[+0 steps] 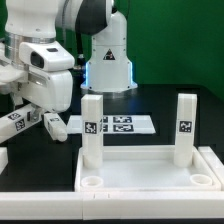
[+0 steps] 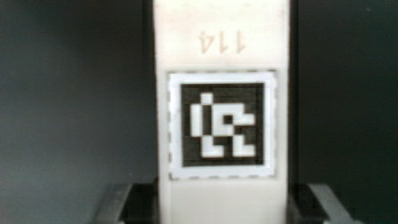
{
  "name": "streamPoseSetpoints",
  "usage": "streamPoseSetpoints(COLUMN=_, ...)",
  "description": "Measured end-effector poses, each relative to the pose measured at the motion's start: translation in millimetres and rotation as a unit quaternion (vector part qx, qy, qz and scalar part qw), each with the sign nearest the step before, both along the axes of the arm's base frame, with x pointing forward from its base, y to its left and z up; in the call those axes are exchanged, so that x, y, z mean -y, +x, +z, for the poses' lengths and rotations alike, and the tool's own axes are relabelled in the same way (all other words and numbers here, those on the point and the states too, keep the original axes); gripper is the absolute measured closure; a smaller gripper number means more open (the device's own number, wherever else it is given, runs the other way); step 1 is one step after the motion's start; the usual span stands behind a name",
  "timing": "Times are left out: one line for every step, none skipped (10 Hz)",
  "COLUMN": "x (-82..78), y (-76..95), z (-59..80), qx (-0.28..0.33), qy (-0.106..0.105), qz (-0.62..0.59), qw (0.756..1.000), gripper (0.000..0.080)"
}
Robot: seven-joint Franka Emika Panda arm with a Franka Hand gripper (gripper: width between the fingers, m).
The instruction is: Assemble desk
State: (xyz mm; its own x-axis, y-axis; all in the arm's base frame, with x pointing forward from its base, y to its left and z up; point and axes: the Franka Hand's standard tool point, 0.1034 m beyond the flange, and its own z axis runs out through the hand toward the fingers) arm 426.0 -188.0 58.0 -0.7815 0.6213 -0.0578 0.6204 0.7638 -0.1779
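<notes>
The desk's wide white rimmed panel (image 1: 145, 186) lies at the front, toward the exterior view's right. Two tagged white legs stand upright in its far corners, one (image 1: 92, 125) on the left and one (image 1: 185, 125) on the right. Both near corner sockets (image 1: 90, 182) are open rings. At the exterior view's left, my gripper (image 1: 38, 118) holds a third leg (image 1: 56, 125) crosswise above the dark table. The wrist view shows this leg (image 2: 221, 60) close up with its tag facing the camera. It runs between my fingers (image 2: 128, 205), and the gripper (image 2: 222, 203) is shut on it.
The marker board (image 1: 122, 125) lies flat on the table behind the panel, between the two upright legs. The robot's white base (image 1: 108, 62) stands at the back. A small white part (image 1: 3, 158) shows at the exterior view's left edge.
</notes>
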Motion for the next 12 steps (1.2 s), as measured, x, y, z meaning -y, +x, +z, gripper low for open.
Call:
streamPoseSetpoints(x=2.4, y=-1.1, z=-0.1, qx=-0.009, qy=-0.003, qz=0.040, qw=0.999, gripper=0.0515)
streamPoseSetpoints(x=5.1, y=-2.5, z=-0.1, qx=-0.016, qy=-0.006, qz=0.070, qw=0.997, gripper=0.0515)
streamPoseSetpoints(x=4.3, y=-5.0, z=-1.1, qx=-0.024, qy=-0.007, qz=0.095, qw=0.995, gripper=0.0515)
streamPoseSetpoints(x=-1.5, y=-11.7, z=-4.5, qx=-0.040, qy=-0.003, qz=0.128, qw=0.991, gripper=0.0515)
streamPoseSetpoints(x=-2.5, y=-15.6, z=-6.9, qx=-0.048, qy=0.000, qz=0.147, qw=0.988, gripper=0.0515)
streamPoseSetpoints(x=2.7, y=-15.8, z=-7.4, qx=-0.056, qy=-0.001, qz=0.169, qw=0.984, gripper=0.0515)
streamPoseSetpoints(x=3.8, y=-16.8, z=-7.5, qx=-0.059, qy=-0.004, qz=0.177, qw=0.982, gripper=0.0515)
streamPoseSetpoints(x=4.0, y=-17.2, z=-7.9, qx=-0.058, qy=-0.004, qz=0.171, qw=0.984, gripper=0.0515)
streamPoseSetpoints(x=3.9, y=-20.6, z=-10.2, qx=-0.061, qy=-0.004, qz=0.163, qw=0.985, gripper=0.0515)
streamPoseSetpoints(x=2.4, y=-29.1, z=-15.3, qx=-0.071, qy=-0.001, qz=0.156, qw=0.985, gripper=0.0515)
streamPoseSetpoints(x=1.7, y=-36.1, z=-20.3, qx=-0.078, qy=0.000, qz=0.156, qw=0.985, gripper=0.0515)
streamPoseSetpoints(x=1.1, y=-43.4, z=-27.9, qx=-0.086, qy=0.001, qz=0.145, qw=0.986, gripper=0.0514)
